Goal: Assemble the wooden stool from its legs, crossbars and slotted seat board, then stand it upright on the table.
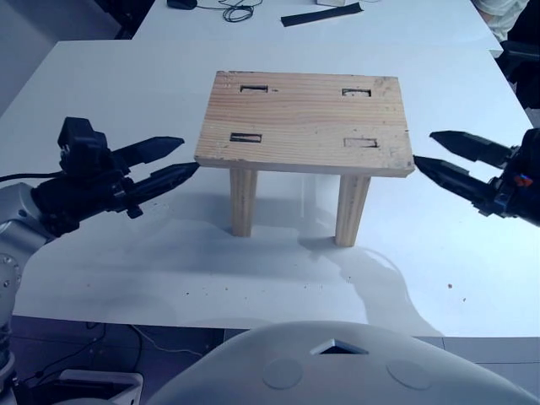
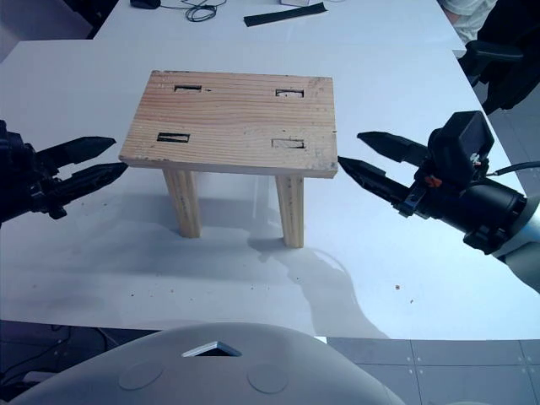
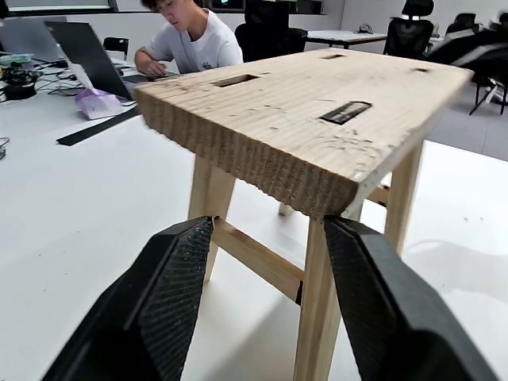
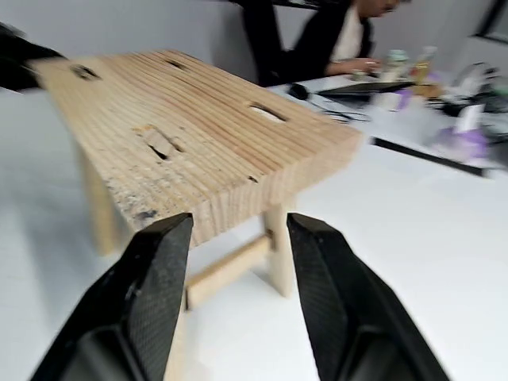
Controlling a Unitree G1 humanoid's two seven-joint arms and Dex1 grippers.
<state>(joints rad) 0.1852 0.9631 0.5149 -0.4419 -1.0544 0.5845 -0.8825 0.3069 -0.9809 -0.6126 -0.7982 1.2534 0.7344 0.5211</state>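
Left gripper (image 1: 187, 156), fingers spread and empty, hangs just off the left end of the seat board (image 2: 228, 118). Right gripper (image 1: 423, 148), likewise open, is just off its right end. The wooden stool (image 1: 299, 148) stands upright on its legs (image 1: 243, 202), midway between the table's (image 1: 101, 93) left and right edges. The wood is probably stiff, light and rough enough to grip, so clamp the board's end edges. No label or writing shows.

No readable lettering, label, number or sign is showing anywhere, neither on the pale wooden stool (image 1: 304, 118) nor on the white table (image 1: 101, 93).
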